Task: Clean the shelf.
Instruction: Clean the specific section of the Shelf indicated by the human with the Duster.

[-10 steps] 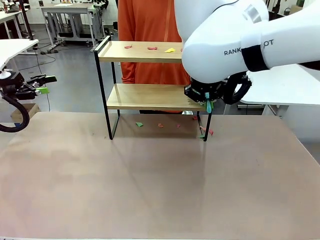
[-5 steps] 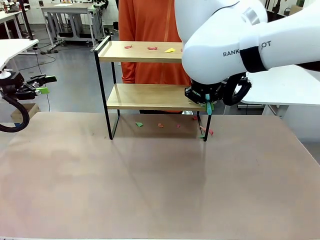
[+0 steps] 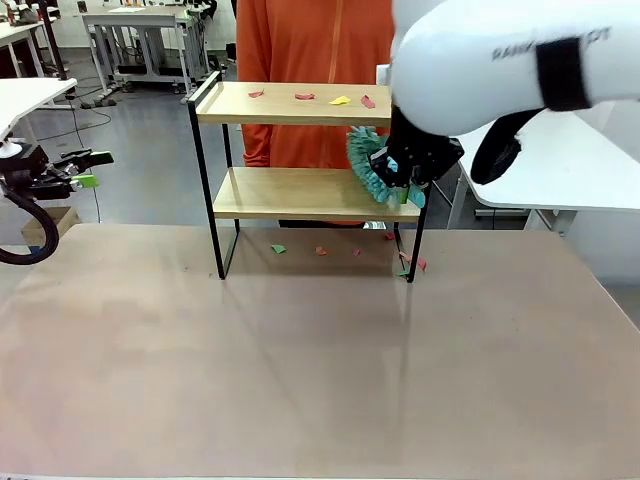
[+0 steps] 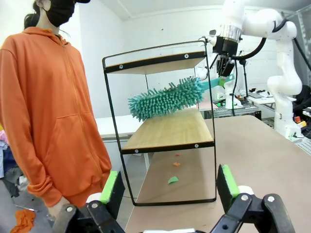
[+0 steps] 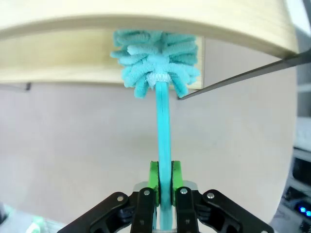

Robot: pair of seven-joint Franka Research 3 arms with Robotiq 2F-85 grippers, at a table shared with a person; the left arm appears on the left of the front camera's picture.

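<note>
The shelf (image 3: 280, 105) stands at the table's far side, two wooden boards in a black frame. Small red and yellow scraps (image 3: 340, 100) lie on its top board. My right gripper (image 3: 402, 183) is shut on the handle of a teal fluffy duster (image 3: 368, 163), whose head hangs between the two boards at the shelf's right end. The right wrist view shows the pads clamped on the duster handle (image 5: 164, 145), with the duster head (image 5: 155, 58) under a board (image 5: 233, 24). My left gripper (image 3: 92, 168) hovers open and empty off the table's left edge, facing the shelf (image 4: 170, 133) and the duster (image 4: 165, 99).
A person in an orange hoodie (image 3: 300, 40) stands right behind the shelf, hands down. Green and red scraps (image 3: 278, 249) lie on the brown table (image 3: 300, 360) under the shelf and by its right leg. White tables stand at either side.
My right arm has lifted from the lower board's right end, and the duster head now shows between the two boards. The left arm has stayed still.
</note>
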